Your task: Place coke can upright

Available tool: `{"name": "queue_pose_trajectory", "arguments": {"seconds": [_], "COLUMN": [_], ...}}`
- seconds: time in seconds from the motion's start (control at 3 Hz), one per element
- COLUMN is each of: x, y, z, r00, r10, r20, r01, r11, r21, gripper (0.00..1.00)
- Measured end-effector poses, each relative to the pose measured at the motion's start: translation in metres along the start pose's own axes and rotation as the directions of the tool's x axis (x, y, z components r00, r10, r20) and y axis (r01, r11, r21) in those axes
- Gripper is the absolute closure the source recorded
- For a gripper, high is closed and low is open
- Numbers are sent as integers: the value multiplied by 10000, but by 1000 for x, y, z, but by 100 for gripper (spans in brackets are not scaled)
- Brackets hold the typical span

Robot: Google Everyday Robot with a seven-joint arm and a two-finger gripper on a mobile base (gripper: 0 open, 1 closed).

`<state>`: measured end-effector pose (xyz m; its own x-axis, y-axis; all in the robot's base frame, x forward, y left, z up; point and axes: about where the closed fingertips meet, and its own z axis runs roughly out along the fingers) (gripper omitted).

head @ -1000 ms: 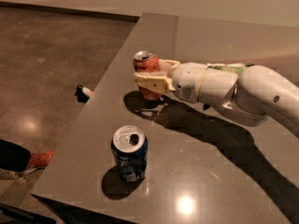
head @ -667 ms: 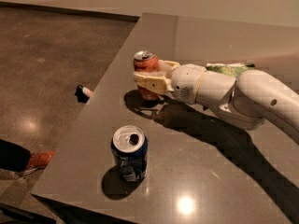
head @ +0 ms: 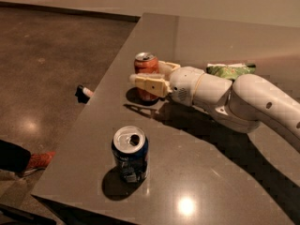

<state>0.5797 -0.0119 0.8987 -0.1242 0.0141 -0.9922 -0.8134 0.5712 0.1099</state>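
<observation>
My cream two-finger gripper (head: 146,75) is open around the upright orange-red aluminium coke can (head: 146,63), standing on the grey table (head: 215,177).

One arm (head: 265,102), white, enters from the right edge and reaches left, lying near-horizontal and low over the bench (head: 211,182). Thick rounded forearm link, then a narrower white wrist (head: 192,86) with a perforated patch on its side. End effector (head: 147,73) at the far left of the arm, pointing left, near the bench's left edge. Cream fingers (head: 150,84): the near one runs across the front of the coke can (head: 146,64), the far one shows behind it. Both are open at the can's sides.
</observation>
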Motion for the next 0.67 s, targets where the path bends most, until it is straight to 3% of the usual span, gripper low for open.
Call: {"name": "queue_pose_trajectory", "arguments": {"seconds": [0.67], "x": [0], "y": [1], "z": [1], "r00": [10000], "r10": [-7], "r20": [-1], "r01": [7], "r11": [10000], "r21": [-22], "gripper": [0]}}
